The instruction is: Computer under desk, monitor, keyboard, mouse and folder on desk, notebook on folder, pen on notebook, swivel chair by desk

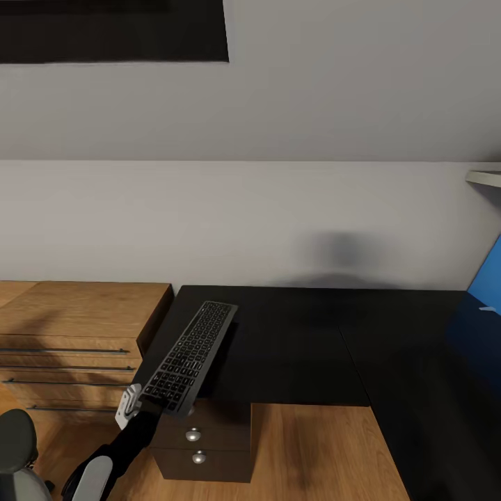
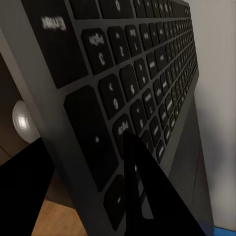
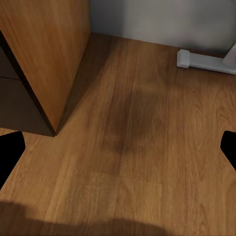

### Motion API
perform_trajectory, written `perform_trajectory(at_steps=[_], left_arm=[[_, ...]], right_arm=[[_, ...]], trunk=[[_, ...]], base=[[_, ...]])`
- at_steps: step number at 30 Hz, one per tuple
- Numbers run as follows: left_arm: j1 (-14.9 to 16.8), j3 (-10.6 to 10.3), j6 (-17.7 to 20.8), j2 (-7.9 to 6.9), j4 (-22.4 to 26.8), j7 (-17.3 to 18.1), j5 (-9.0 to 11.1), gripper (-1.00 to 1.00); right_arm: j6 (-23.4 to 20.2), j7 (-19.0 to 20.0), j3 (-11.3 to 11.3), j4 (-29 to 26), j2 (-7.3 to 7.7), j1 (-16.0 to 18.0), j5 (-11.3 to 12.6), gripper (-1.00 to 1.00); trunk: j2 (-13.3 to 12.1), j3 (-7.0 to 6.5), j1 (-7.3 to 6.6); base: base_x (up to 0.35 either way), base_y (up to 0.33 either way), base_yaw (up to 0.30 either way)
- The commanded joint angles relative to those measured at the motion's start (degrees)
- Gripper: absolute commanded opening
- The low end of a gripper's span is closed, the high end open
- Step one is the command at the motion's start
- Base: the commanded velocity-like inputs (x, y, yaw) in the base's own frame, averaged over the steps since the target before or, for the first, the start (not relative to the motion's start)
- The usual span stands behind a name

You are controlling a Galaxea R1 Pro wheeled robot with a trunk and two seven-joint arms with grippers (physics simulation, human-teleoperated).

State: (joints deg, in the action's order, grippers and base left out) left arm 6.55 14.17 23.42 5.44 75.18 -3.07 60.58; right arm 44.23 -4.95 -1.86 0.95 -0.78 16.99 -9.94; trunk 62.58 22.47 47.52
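My left gripper [image 1: 142, 403] is shut on the near end of the black keyboard [image 1: 191, 355]. The keyboard slants up over the left front corner of the black-topped desk [image 1: 299, 348]. In the left wrist view the keyboard's [image 2: 137, 73] keys run away from the gripper [image 2: 83, 196], with one dark finger [image 2: 147, 196] lying on the keys. My right gripper [image 3: 118, 152] is open over bare wood floor, low beside the desk. A corner of the grey swivel chair [image 1: 15, 445] shows at the lower left. The monitor, computer, folder, notebook and pen are out of view.
A light-wood dresser [image 1: 69, 327] stands against the desk's left side. The dark drawer unit [image 1: 202, 445] sits under the desk corner, below the keyboard. The blue back panel [image 1: 487, 285] rises at the right. A wood-sided cabinet [image 3: 44, 49] and a white foot [image 3: 206, 61] border the floor.
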Motion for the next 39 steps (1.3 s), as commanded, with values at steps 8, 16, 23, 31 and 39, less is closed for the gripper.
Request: perform_trajectory(at_steps=[8, 16, 23, 31, 39], left_arm=[[0.0, 0.1, 0.4, 0.06, 0.1, -0.2, 0.5, -1.00], [0.0, 0.0, 0.5, 0.09, 0.1, -0.1, 0.6, -1.00], [0.0, 0.0, 0.5, 0.03, 0.1, -0.1, 0.6, -1.00], [0.0, 0.0, 0.5, 0.01, 0.1, -0.1, 0.6, -1.00], [0.0, 0.0, 0.5, 0.02, 0.1, -0.1, 0.6, -1.00]], right_arm=[[0.2, -0.5, -0.2, 0.1, 0.06, 0.1, -0.4, 1.00], [0.2, -0.6, -0.2, 0.1, 0.07, 0.1, -0.3, 1.00], [0.2, -0.6, -0.2, 0.1, 0.21, 0.1, -0.3, 1.00], [0.2, -0.6, -0.2, 0.1, 0.25, 0.1, -0.3, 1.00], [0.2, -0.6, -0.2, 0.1, 0.19, 0.1, -0.3, 1.00]], trunk=[[0.0, 0.06, 0.00], [0.0, 0.06, 0.00], [0.0, 0.06, 0.00], [0.0, 0.06, 0.00], [2.0, 0.96, 1.10]], base=[[0.000, 0.000, 0.000], [0.000, 0.000, 0.000], [0.000, 0.000, 0.000], [0.000, 0.000, 0.000], [0.000, 0.000, 0.000]])
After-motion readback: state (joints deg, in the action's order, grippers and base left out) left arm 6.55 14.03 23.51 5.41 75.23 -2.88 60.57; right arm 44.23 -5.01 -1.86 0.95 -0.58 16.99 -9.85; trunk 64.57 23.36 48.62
